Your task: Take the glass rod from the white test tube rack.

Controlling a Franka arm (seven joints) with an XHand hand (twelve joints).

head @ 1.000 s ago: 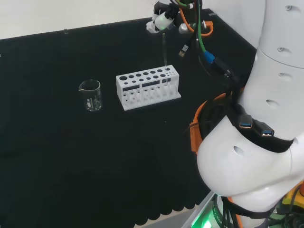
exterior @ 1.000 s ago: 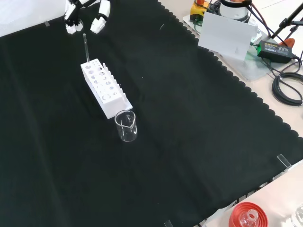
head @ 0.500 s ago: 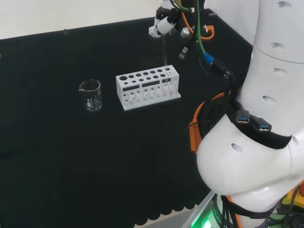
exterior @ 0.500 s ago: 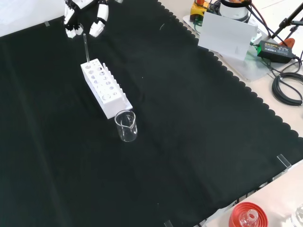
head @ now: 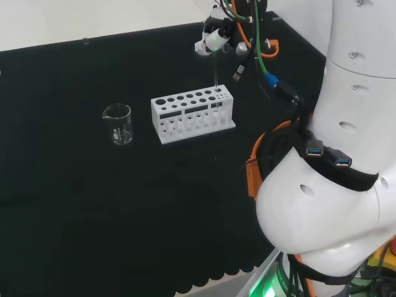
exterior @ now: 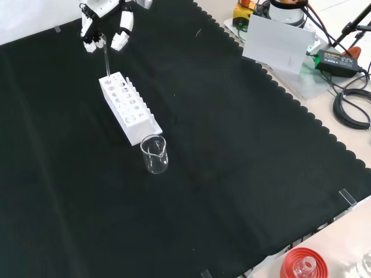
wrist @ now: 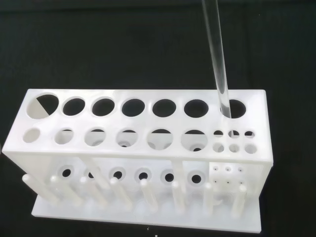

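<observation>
In my head view, a clear round beaker stands left of the white holed rack. The thin clear rod stands upright in its right end hole, under my hand, whose fingers are spread beside the rod's top.

White test tube rack sat on the black cloth, long and boxy, two rows of large round holes on top, a cluster of small holes at one end, pegs along its base plate. In the head view it lay near centre, long axis running roughly 9 to 3 o'clock; in the front view it ran from about 11 toward 5 o'clock. Glass rod was clear, thin and straight, standing near upright in the end large hole of the back row, next to the small holes. In the head view the rod rose toward 12 o'clock from the rack's 3 o'clock end.
</observation>
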